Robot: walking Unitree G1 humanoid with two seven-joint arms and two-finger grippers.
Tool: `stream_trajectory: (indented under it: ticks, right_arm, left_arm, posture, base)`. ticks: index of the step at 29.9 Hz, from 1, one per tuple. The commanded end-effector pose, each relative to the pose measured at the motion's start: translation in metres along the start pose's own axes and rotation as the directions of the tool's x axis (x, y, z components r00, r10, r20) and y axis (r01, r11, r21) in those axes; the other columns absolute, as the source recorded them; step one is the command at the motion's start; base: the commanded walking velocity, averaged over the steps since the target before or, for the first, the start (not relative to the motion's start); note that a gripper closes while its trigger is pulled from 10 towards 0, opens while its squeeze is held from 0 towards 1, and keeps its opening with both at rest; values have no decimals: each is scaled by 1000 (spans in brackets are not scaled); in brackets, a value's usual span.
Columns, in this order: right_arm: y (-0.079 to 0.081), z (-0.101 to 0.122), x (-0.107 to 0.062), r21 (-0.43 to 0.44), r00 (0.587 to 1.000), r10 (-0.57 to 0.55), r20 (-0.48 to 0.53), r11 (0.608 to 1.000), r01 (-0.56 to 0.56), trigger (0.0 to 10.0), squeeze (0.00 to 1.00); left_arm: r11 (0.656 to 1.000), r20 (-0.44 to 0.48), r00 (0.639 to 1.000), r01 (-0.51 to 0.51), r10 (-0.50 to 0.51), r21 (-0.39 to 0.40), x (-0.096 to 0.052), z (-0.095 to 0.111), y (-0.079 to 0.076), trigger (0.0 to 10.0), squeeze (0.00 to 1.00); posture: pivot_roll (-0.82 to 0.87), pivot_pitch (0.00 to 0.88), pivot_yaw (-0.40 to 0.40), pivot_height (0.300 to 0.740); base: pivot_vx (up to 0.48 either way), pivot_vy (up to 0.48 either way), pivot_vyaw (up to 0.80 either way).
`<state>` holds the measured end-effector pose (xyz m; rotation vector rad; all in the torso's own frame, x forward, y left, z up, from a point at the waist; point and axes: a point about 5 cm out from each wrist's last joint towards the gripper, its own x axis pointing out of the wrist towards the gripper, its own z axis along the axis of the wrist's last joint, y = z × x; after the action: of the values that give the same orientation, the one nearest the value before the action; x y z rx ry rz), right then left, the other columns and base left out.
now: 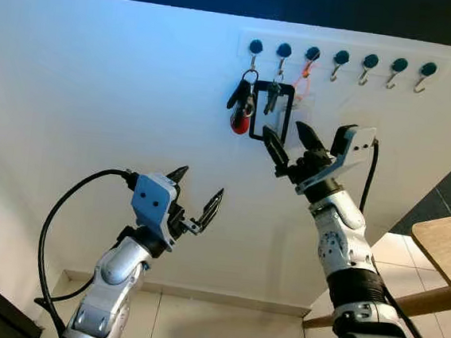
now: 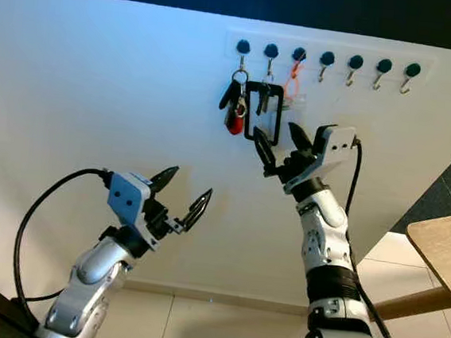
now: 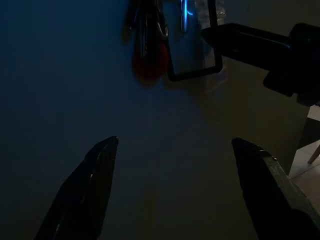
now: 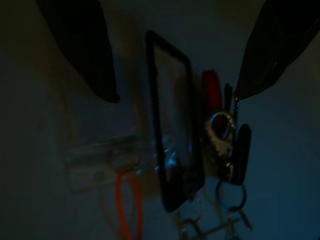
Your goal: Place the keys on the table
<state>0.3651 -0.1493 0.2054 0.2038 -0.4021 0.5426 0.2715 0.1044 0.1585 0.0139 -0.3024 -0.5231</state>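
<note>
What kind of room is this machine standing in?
Probably a hallway or entry spot in a home. A row of wall hooks holds bunches of keys and a black-framed tag, a wooden table stands at the right, and the floor is tiled. The right tool reaches toward the keys.

My right gripper (image 1: 293, 143) reaches up with its fingers (image 1: 275, 151) spread, just below the black-framed tag (image 1: 269, 109) hanging against the white wall (image 1: 96, 101). The keys (image 1: 242, 103) with a red fob hang beside that tag, crowding it on my left. A clear tag on an orange loop (image 1: 308, 67) hangs close on the other side. The four hooks (image 1: 383, 72) further right are bare. My left gripper (image 1: 195, 194) hovers spread in free air lower down. The wooden counter (image 1: 446, 246) edge sits off to my right.
</note>
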Motion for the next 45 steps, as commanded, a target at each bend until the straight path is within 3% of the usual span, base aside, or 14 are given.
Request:
stream_trajectory:
  ticks: [1, 7, 8, 9, 10, 11, 13, 14, 15, 34, 45]
  right_arm:
    - [0, -2, 2, 0, 999, 30, -31, 1000, -30, 10000, 0]
    - [-1, -2, 5, -2, 999, 36, -39, 999, -36, 10000, 0]
    - [-1, -2, 6, -1, 999, 35, -37, 999, -36, 9255, 0]
    - [-1, -2, 6, -1, 999, 35, -37, 999, -36, 9255, 0]
    - [-1, -2, 6, 0, 999, 36, -35, 999, -36, 7176, 0]
    - [-1, -1, 7, 2, 999, 36, -32, 999, -36, 7176, 0]
    - [-2, -1, 8, 5, 999, 36, -28, 999, -36, 3333, 0]
    - [-2, 0, 9, 7, 999, 31, -24, 999, -31, 2431, 0]
    - [-3, 1, 10, 7, 999, 26, -18, 1000, -26, 78, 0]
    - [-9, 7, 10, 8, 1000, -2, 26, 1000, 2, 0, 0]
    - [-7, 31, 20, 13, 989, 4, 146, 1000, -5, 0, 0]
  left_arm:
    - [1000, 17, 1000, 7, -6, -27, 3, 4, -4, 10000, 0]
    - [1000, 13, 1000, 10, -10, -28, 2, 4, -6, 10000, 0]
    - [1000, 13, 1000, 11, -10, -28, 2, 4, -6, 10000, 0]
    - [1000, 13, 1000, 11, -10, -28, 2, 4, -6, 10000, 0]
    - [1000, 12, 1000, 11, -10, -29, 2, 4, -6, 10000, 0]
    - [999, 13, 1000, 10, -9, -30, 3, 4, -6, 10000, 0]
    - [999, 14, 1000, 9, -8, -33, 3, 5, -7, 10000, 0]
    - [999, 15, 1000, 9, -8, -33, 3, 5, -7, 10000, 0]
    - [999, 15, 1000, 10, -9, -32, 3, 5, -7, 10000, 0]
    - [1000, 22, 1000, 14, -13, -22, 4, 8, -6, 10000, 0]
    - [999, 72, 997, 29, -27, -22, 11, 24, -5, 10000, 0]
  posture:
    - [17, 105, -31, 740]
    - [15, 97, -33, 740]
    - [15, 97, -34, 740]
    - [15, 97, -34, 740]
    - [15, 96, -34, 740]
    - [15, 94, -34, 740]
    - [15, 93, -34, 740]
    - [15, 91, -35, 740]
    - [16, 91, -35, 740]
    - [17, 92, -30, 740]
    - [21, 105, -31, 740]
  base:
    - [0, 0, 0]
    - [0, 0, 0]
    - [0, 0, 0]
    - [0, 0, 0]
    - [0, 0, 0]
    - [0, 0, 0]
    - [0, 0, 0]
    - [0, 0, 0]
    - [0, 0, 0]
    - [0, 0, 0]
    - [0, 0, 0]
